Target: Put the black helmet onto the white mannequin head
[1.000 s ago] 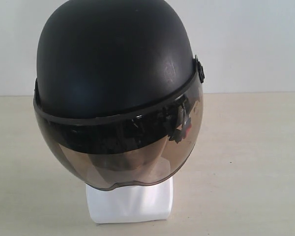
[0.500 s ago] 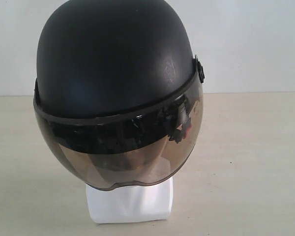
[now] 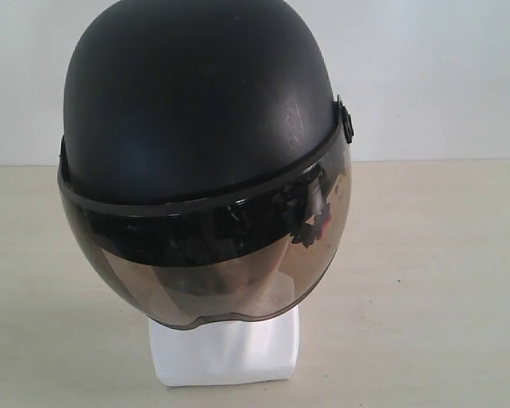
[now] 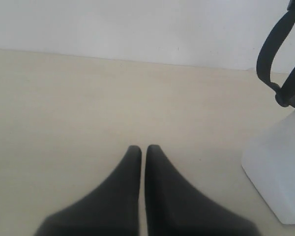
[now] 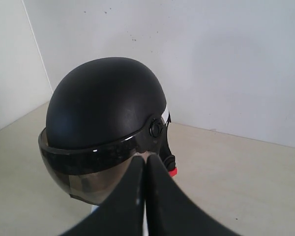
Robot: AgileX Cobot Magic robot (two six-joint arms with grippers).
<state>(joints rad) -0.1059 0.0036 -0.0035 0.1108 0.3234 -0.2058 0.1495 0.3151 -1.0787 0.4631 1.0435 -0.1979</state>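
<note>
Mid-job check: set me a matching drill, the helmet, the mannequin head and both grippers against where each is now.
1 black helmet
2 white mannequin head
3 left gripper
4 right gripper

A shut, over the table near the head's base
B seated on the head
C shut, pointing at the helmet's side
D mostly covered, base showing below

Pairs: 1-B, 2-D, 3-A, 4-C

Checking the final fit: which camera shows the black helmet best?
The right wrist view: the whole black helmet shows from the side, only its lower edge hidden behind the right gripper. The exterior view shows it front-on, crown cropped, over the white mannequin head. The left wrist view catches only its hanging strap.
</note>
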